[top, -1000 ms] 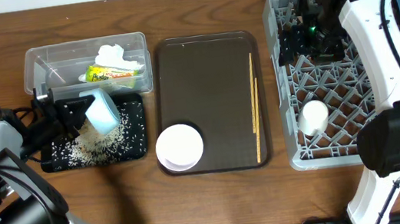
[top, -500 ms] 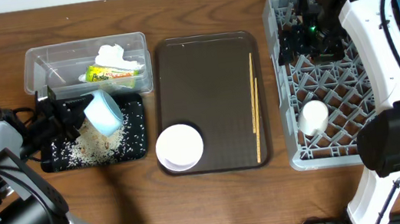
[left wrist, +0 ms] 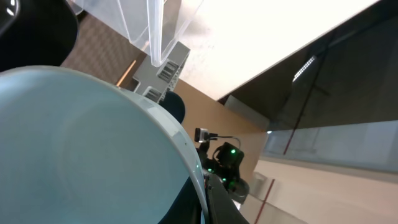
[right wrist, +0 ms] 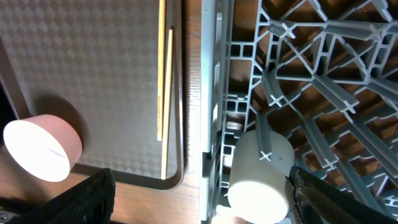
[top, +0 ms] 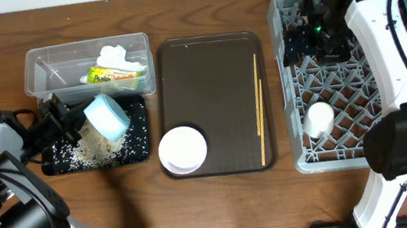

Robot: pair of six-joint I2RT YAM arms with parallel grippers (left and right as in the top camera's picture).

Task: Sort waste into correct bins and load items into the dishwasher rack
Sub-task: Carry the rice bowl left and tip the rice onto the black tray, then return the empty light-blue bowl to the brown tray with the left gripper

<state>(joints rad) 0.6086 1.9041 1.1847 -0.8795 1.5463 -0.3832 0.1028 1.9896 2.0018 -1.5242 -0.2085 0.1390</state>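
The left pincer (top: 77, 124), clamped on the light blue round bowl (top: 107, 116), has tipped it back above the flat black rectangular tray (top: 142, 153), its loose white rice grains (top: 94, 148) evidently dumped there; the right pincer (top: 293, 43), well right of that tray, stands wide and empty.

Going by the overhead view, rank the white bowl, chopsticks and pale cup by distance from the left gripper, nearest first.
1. White bowl, at the brown tray's front-left corner.
2. Chopsticks, along the tray's right side.
3. Pale cup, in the rack.
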